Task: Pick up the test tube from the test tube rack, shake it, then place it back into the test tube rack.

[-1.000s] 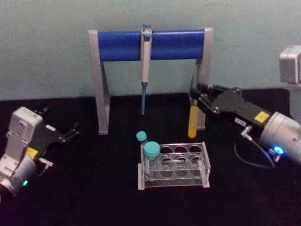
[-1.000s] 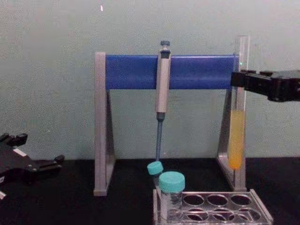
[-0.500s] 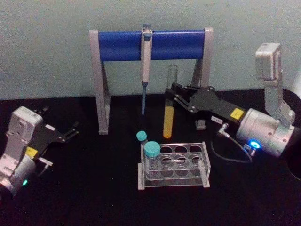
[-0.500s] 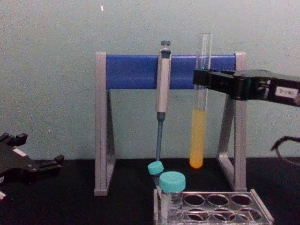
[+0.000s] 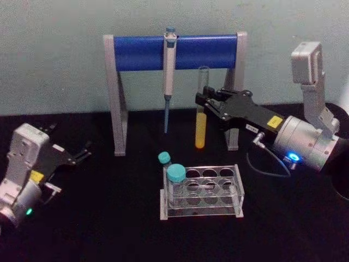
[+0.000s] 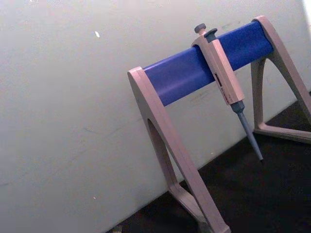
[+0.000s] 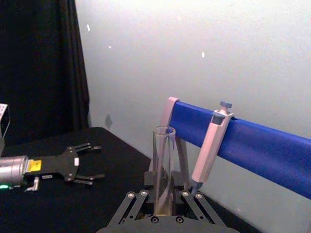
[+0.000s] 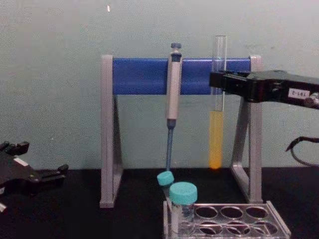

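The test tube (image 5: 202,117) (image 8: 217,119) is a tall clear glass tube with yellow liquid in its lower part. It hangs upright in the air, behind and above the test tube rack (image 5: 221,206) (image 8: 271,225). My right gripper (image 5: 204,100) (image 8: 218,81) is shut on the tube's upper part, and the tube's open mouth (image 7: 164,132) rises between the fingers. The rack is low and clear, with round holes. My left gripper (image 5: 82,153) (image 8: 52,174) rests open at the far left of the table, away from the rack.
A grey-and-blue stand (image 5: 174,52) at the back carries a grey pipette (image 5: 169,71) (image 8: 173,94) (image 6: 221,73), just left of the tube. Two teal-capped vials (image 5: 175,177) (image 8: 182,196) stand at the rack's left end. The table (image 5: 98,218) is black.
My right gripper swung the tube left from the stand's right leg, then back slightly right. The tube went from tilted to upright. The left arm has not moved.
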`<state>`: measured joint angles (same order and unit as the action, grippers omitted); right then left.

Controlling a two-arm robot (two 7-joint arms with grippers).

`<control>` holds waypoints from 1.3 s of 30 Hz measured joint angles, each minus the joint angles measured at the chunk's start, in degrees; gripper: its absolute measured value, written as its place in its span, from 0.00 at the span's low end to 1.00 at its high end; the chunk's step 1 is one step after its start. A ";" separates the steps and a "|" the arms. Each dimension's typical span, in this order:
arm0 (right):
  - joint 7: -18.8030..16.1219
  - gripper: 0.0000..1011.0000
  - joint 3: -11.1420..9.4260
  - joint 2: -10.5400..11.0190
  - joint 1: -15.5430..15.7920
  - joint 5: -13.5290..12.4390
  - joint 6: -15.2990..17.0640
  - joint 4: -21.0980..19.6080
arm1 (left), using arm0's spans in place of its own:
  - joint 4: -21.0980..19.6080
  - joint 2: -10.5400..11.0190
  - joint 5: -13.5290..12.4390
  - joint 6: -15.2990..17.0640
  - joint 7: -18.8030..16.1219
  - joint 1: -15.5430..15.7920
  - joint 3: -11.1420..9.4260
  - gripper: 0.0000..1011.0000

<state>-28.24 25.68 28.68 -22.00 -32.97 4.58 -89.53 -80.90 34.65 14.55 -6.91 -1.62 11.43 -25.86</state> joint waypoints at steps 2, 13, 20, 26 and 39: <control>0.20 0.22 -0.16 0.04 0.09 0.19 0.00 -0.06 | 0.00 0.00 0.00 0.00 0.00 0.00 0.00 0.99; 2.95 0.22 -3.59 2.96 4.13 0.53 0.85 -3.95 | 0.00 0.00 0.00 0.00 0.00 0.00 0.00 0.99; 4.27 0.22 -6.07 5.87 9.31 -0.41 2.60 -8.96 | 0.00 0.00 0.00 0.00 0.00 0.00 0.00 0.99; 2.69 0.22 -5.60 6.49 11.19 -1.49 3.17 -11.70 | 0.00 0.00 0.00 0.00 0.00 0.00 0.00 0.99; -1.84 0.22 0.18 0.85 2.06 -0.36 0.01 -3.32 | 0.00 0.00 0.00 0.00 0.00 0.00 0.00 0.99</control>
<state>-30.08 25.86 29.53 -19.94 -33.33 4.60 -92.84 -80.90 34.65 14.55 -6.91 -1.62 11.43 -25.86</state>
